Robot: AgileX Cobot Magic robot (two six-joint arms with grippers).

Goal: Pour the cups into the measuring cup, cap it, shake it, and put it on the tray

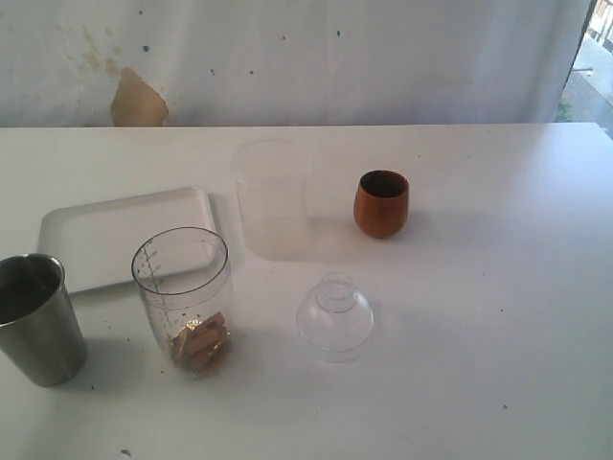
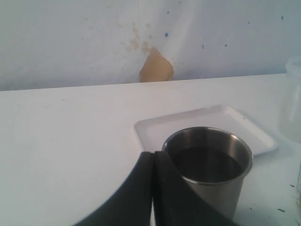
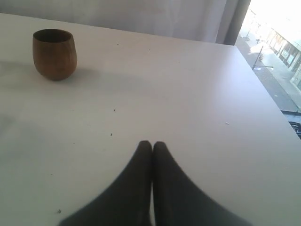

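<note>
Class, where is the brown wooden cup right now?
In the exterior view the brown wooden cup stands upright right of centre, to the right of the frosted cup and beyond the clear dome lid.

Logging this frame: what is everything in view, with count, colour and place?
steel tumbler: one, silver, near left
measuring cup: one, clear, right of the tumbler, holding tan pieces
tray: one, white, behind both
frosted cup: one, translucent, centre back
wooden cup: one, brown, right of the frosted cup
dome lid: one, clear, centre front
table: one, white
left jaws: black, shut, near the steel tumbler
right jaws: black, shut, over bare table
</note>
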